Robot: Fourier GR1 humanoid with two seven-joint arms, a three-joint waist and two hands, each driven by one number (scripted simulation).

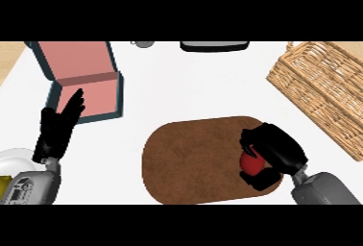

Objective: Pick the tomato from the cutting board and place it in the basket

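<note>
- A white tabletop (177,86) filled the frame, seen from steeply above.
- The right hand (273,153), at the lower right of the frame, was curled around a red tomato (249,165), with fingers above and the thumb below it.
- The tomato sat at the right end of a brown, rounded cutting board (191,163) in the lower centre (a good part of the red showed between the black fingers).
- A woven basket (322,91) lay along the right edge of the frame, up and to the right of the hand, apart from the board.
- The left hand (60,127) rested at the left of the frame, fingers straight and pointing up, its tips over a pink box with a dark blue rim (81,77).
- Risk, as a judgement: the tomato is round and partly hidden, so it could roll out of the curl on lifting.
- A low carry could catch the basket's near wall; the hand would need to rise first.
- Bare tabletop lay between board and basket, giving open room for that move.
</note>
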